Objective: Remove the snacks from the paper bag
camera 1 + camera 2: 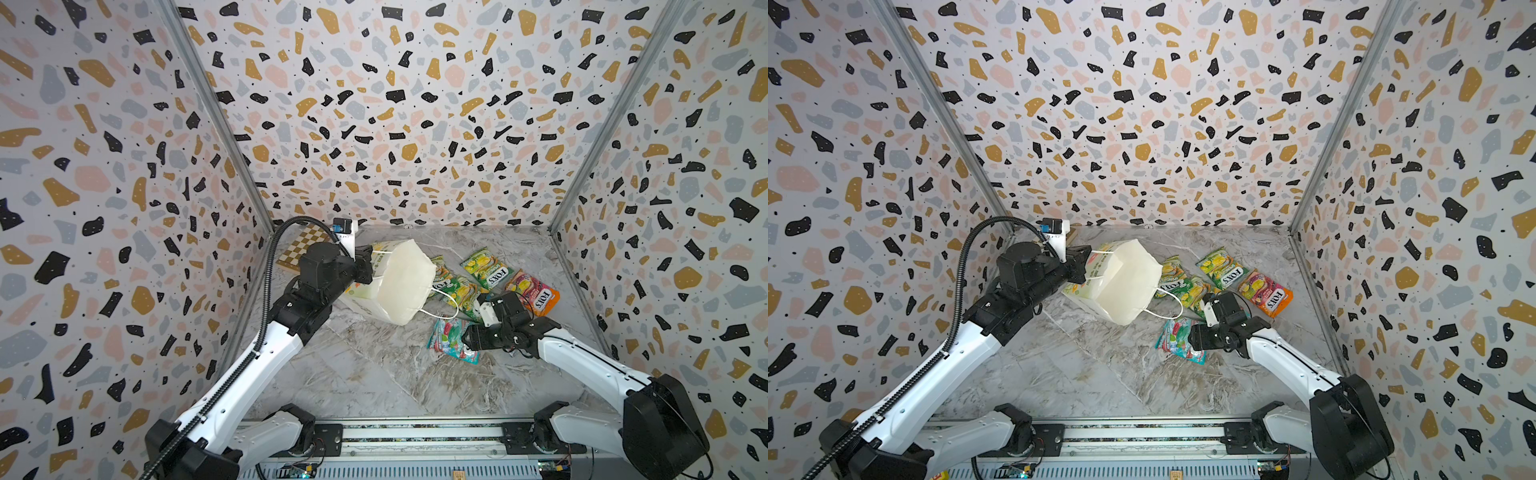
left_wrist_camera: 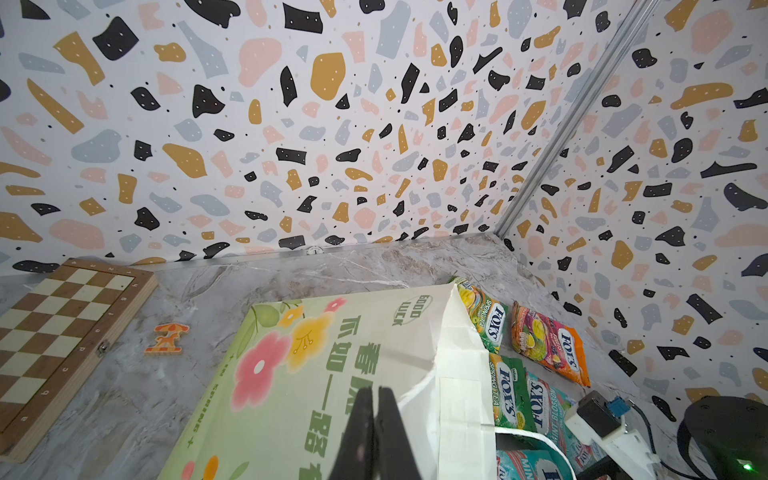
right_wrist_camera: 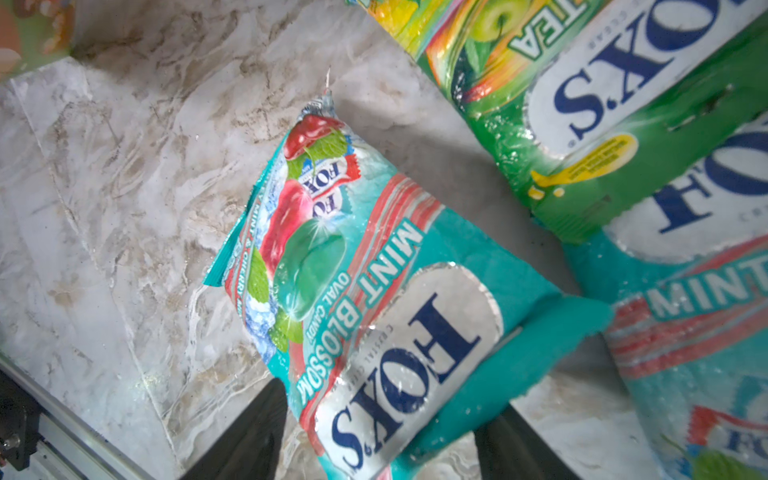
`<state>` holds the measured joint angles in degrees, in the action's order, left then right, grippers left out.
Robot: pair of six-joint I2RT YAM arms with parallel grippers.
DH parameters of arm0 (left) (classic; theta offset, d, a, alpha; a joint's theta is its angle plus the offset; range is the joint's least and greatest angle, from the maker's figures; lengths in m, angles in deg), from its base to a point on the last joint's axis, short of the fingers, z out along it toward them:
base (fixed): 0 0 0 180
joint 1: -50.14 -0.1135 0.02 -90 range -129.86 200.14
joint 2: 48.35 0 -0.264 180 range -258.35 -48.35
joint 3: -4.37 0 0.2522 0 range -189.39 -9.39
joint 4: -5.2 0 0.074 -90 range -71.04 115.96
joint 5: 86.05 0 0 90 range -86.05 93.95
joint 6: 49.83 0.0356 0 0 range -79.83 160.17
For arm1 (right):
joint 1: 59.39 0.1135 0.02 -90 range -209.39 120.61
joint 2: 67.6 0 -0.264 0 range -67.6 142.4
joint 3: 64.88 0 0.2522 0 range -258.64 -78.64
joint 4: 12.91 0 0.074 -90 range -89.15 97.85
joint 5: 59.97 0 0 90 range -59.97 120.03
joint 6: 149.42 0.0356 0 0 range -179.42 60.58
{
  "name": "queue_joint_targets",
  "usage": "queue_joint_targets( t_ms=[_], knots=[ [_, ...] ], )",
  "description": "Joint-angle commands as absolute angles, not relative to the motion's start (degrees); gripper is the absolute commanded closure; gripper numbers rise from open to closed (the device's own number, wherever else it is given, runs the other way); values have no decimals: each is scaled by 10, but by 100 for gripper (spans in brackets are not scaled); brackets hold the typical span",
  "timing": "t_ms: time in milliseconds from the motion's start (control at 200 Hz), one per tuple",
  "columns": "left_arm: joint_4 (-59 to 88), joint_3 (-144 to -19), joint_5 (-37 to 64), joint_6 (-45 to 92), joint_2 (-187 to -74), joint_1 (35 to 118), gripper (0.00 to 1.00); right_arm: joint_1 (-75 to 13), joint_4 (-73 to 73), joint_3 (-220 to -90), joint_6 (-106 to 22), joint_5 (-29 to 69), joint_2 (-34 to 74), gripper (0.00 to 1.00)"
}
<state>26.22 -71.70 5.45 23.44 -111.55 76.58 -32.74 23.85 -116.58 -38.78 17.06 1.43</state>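
The marbled surface is carrying everything inside the speckled walls. The paper bag is sitting left of centre in both top views, tipped over so its white inside is facing up and toward the right. In the left wrist view its flowered green panel is filling the foreground. One white cord handle is trailing from the mouth across the green packet just beside it.

The wooden chessboard is lying flat at the far left corner, behind the left arm in a top view.

The left gripper is pinching the bag's other white cord handle, its jaws pressed together on it, and is holding that side up. The right gripper is hanging low over the snacks with its jaws spread wide. They are standing on either side of a teal-red packet that is lying on the surface.

The snacks are lying outside the bag, to its right. A green-yellow packet and a pink-orange one are resting farthest back. Another green packet is lying close to the bag's mouth, and the teal-red one is nearest the front. The right wrist view is showing 2 teal packets, the second beside the first.

A small orange piece is lying between the chessboard and the bag.
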Motion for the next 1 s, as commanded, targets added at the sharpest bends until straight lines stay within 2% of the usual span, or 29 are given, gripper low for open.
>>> queue_joint_targets(
  t_ms=[0,175,275,441,686,996],
  knots=[
    [227,-739,66,229,-1117,767,100,-316,274,-1201,-389,232,8,23],
    [224,-744,73,224,-1117,767,100,-297,299,-1219,-376,325,10,16],
    [221,-747,76,217,-1117,767,100,-293,297,-1219,-366,352,3,16],
    [217,-765,81,179,-1118,767,100,-301,276,-1209,-351,355,-33,16],
    [137,-761,100,2,-1122,767,100,-335,273,-1207,-357,344,-47,16],
    [75,-777,122,-141,-1144,767,100,-342,273,-1201,-357,340,-44,17]
  ],
)
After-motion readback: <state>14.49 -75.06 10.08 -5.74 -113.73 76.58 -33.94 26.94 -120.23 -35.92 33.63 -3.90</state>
